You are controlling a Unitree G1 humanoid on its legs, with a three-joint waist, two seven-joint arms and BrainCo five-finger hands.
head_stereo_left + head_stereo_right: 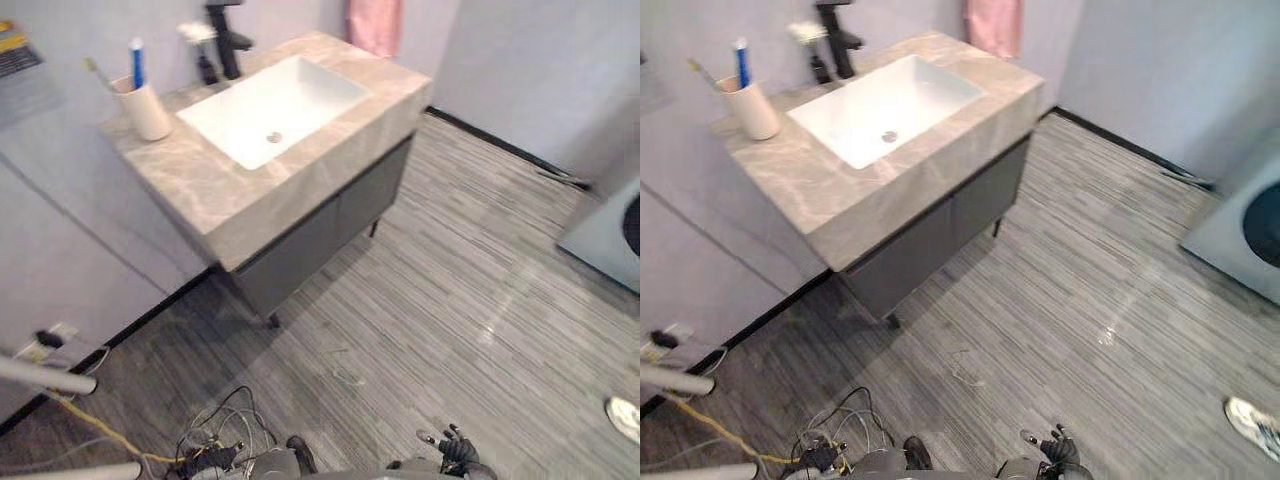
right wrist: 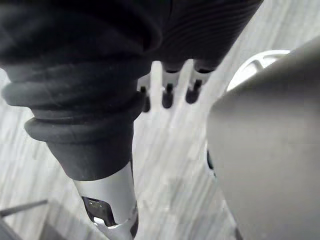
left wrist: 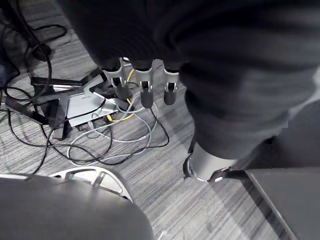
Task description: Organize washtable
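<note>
The washtable [image 1: 225,190] is a marble counter over a dark cabinet, standing against the wall ahead of me. A white basin [image 1: 270,105] is set into it, with a black faucet [image 1: 228,38] behind. A beige cup [image 1: 145,108] at the counter's far left corner holds a toothbrush and a blue tube. A small dark bottle [image 1: 207,68] stands beside the faucet. My right hand [image 1: 458,450] hangs low near the floor, far from the counter, fingers [image 2: 168,94] straight and holding nothing. My left hand [image 3: 144,82] also hangs down over the floor, fingers relaxed and empty.
A pink towel [image 1: 375,25] hangs on the wall behind the counter. A washing machine [image 1: 612,235] stands at the right. A person's shoe [image 1: 625,418] is on the floor at lower right. Loose cables [image 1: 215,430] lie by my feet, and a socket strip [image 1: 45,347] by the left wall.
</note>
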